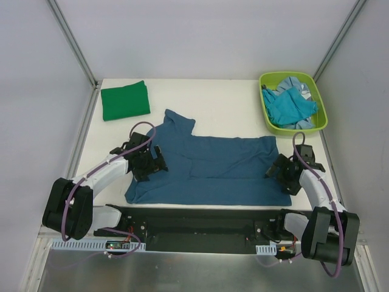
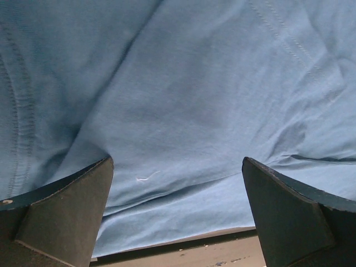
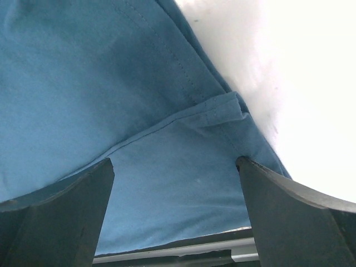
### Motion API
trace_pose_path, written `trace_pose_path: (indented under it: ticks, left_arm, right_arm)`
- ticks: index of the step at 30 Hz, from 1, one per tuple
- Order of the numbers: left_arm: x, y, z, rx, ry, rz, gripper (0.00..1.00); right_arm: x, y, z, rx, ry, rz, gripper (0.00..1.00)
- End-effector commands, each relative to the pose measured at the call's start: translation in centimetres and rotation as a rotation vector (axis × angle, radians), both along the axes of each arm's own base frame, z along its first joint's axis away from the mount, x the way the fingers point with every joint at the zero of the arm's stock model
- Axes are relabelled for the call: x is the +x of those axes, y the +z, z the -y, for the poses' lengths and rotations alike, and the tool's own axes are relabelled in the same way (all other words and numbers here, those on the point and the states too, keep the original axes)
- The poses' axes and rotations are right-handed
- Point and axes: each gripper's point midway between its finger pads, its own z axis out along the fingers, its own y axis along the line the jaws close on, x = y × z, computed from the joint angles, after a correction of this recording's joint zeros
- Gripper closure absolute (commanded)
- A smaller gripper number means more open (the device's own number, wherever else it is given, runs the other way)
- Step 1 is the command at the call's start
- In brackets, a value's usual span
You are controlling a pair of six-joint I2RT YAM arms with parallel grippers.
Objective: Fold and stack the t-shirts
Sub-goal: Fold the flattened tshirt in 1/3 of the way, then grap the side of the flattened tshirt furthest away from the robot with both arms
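A dark teal-blue t-shirt lies spread across the near middle of the table, partly folded, with one sleeve sticking up at the back left. My left gripper is open, its tips pressed down on the shirt's left part. My right gripper is open over the shirt's right edge, where a folded hem shows. A bright green t-shirt lies folded at the back left. Turquoise and pale blue t-shirts sit crumpled in the bin.
A lime-green plastic bin stands at the back right corner. The white table is bounded by grey walls on both sides. The black base rail runs along the near edge.
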Motion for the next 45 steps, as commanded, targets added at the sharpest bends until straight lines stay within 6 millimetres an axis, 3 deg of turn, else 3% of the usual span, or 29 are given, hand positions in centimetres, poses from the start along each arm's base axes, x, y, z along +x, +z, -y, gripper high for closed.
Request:
trace_pose_path:
  ticks: [1, 5, 10, 13, 16, 19, 27, 37, 43, 45]
  left_arm:
    - [-1.2, -1.1, -0.1, 0.006, -0.007, -0.046, 0.01]
    - [-1.5, -0.4, -0.7, 0.028, 0.000, -0.040, 0.01]
    - [2.0, 5.2, 0.0, 0.011, -0.028, 0.134, 0.01]
    - [6.3, 9.4, -0.2, 0.038, 0.056, 0.270, 0.01]
    - [11.1, 13.2, 1.2, 0.036, 0.012, 0.381, 0.01]
    - [15.6, 13.7, 3.5, 0.036, -0.089, 0.384, 0.01]
    - [23.2, 8.9, 8.3, -0.021, -0.214, 0.264, 0.01]
    - [28.6, 1.9, 11.6, -0.073, -0.236, 0.180, 0.01]
    - [29.3, 1.4, 11.5, -0.049, -0.266, 0.192, 0.01]
    - [29.6, 3.1, 11.0, -0.034, -0.302, 0.237, 0.01]
  right_arm:
    - [-1.1, 0.3, 1.9, -0.066, -0.029, -0.050, 0.04]
    - [-0.2, 1.3, 1.6, -0.045, 0.005, 0.000, 0.04]
    - [2.0, 4.8, 0.8, -0.021, 0.048, 0.162, 0.04]
    - [3.1, 6.8, 0.6, -0.013, 0.041, 0.248, 0.04]
    - [4.0, 8.0, 1.2, -0.039, 0.012, 0.298, 0.04]
    - [4.4, 8.5, 1.4, -0.047, 0.008, 0.316, 0.04]
    - [4.0, 7.3, 1.6, -0.064, 0.032, 0.267, 0.04]
    - [4.1, 6.4, 1.5, -0.049, 0.041, 0.239, 0.04]
    - [4.2, 6.5, 1.6, -0.060, 0.056, 0.235, 0.04]
    - [4.3, 6.7, 1.7, -0.063, 0.064, 0.240, 0.04]
